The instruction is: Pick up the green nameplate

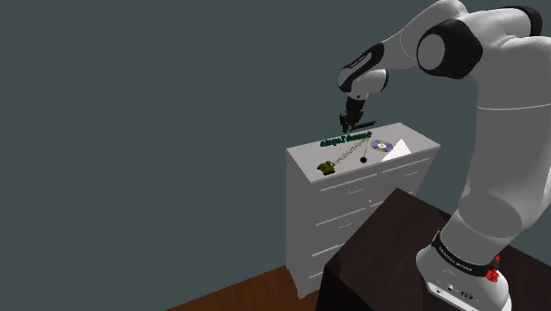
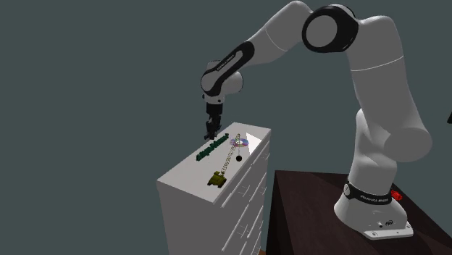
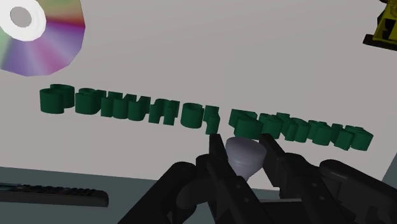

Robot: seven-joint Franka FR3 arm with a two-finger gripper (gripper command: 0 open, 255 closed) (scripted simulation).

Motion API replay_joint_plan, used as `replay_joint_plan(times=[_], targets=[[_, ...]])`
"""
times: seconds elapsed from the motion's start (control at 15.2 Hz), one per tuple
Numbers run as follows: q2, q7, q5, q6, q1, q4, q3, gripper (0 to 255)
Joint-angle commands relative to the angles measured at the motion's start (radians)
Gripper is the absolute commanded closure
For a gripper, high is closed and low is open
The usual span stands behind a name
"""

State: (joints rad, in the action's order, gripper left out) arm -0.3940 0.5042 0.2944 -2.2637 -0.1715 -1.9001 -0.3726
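Observation:
The green nameplate (image 1: 344,140) (image 2: 213,147) (image 3: 191,116) is a row of dark green raised letters lying flat on the top of a white dresser (image 1: 353,190) (image 2: 195,192). My black gripper (image 1: 352,126) (image 2: 211,134) (image 3: 245,147) hangs just above it, pointing down near the middle of the lettering. Its fingers (image 3: 215,156) stand a little apart and hold none of the letters, which lie beyond the tips. In the gap between them sits a small pale grey cone-shaped thing (image 3: 245,159) that I cannot identify.
Also on the dresser are a shiny disc (image 1: 381,146) (image 2: 240,143) (image 3: 41,35), a white sheet (image 1: 402,148), and a yellow-green toy crane with a black ball hanging from its long boom (image 1: 327,167) (image 2: 216,178) (image 3: 385,28). A black bar (image 3: 57,193) lies by the back edge.

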Motion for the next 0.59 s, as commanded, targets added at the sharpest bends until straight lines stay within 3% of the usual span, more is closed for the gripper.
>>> replay_joint_plan(times=[0.0,0.53], targets=[[0.013,-0.006,-0.009,0.019,0.002,0.007,-0.004,255],[0.058,-0.028,-0.037,0.085,0.01,0.032,-0.017,255]])
